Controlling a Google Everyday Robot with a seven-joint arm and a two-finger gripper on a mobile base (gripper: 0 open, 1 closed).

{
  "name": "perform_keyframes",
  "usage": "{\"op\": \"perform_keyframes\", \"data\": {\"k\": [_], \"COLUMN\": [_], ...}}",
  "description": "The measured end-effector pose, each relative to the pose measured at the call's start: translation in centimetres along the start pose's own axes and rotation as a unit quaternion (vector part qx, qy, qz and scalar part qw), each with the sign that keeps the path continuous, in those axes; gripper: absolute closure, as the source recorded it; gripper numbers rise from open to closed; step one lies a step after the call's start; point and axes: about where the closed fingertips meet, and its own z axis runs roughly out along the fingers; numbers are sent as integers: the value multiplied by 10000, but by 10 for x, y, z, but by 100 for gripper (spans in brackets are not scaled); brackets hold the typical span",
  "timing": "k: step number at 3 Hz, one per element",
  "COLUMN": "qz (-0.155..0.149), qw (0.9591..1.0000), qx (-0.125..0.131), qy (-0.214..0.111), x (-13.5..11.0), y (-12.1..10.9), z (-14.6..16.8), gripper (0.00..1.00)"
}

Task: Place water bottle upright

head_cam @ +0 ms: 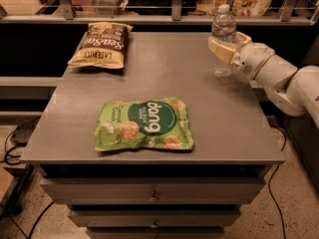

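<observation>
The water bottle (223, 31) is a clear ribbed bottle with a white cap. It stands upright at the far right of the grey table (164, 83), and its base looks down on the tabletop. My gripper (227, 46) reaches in from the right. Its tan fingers (219, 50) are closed around the bottle's middle, and the white arm (279, 78) trails off to the right edge of the view.
A green dang snack bag (144, 124) lies flat near the table's front middle. A brown and yellow chip bag (101, 45) lies at the far left. A railing with shelves and goods runs behind the table. Drawers sit under the tabletop, and cables lie on the floor at left.
</observation>
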Motion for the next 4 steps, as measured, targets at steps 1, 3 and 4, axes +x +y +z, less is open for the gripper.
{"op": "perform_keyframes", "data": {"k": [1,3,4], "qz": [-21,-21,-19], "qw": [9999,9989,9983], "qx": [87,386,502], "qy": [-132,-259,-288], "x": [7,17,17], "y": [-3,-9,-11], "z": [-3,-13,-18], "gripper": [100,58,35]}}
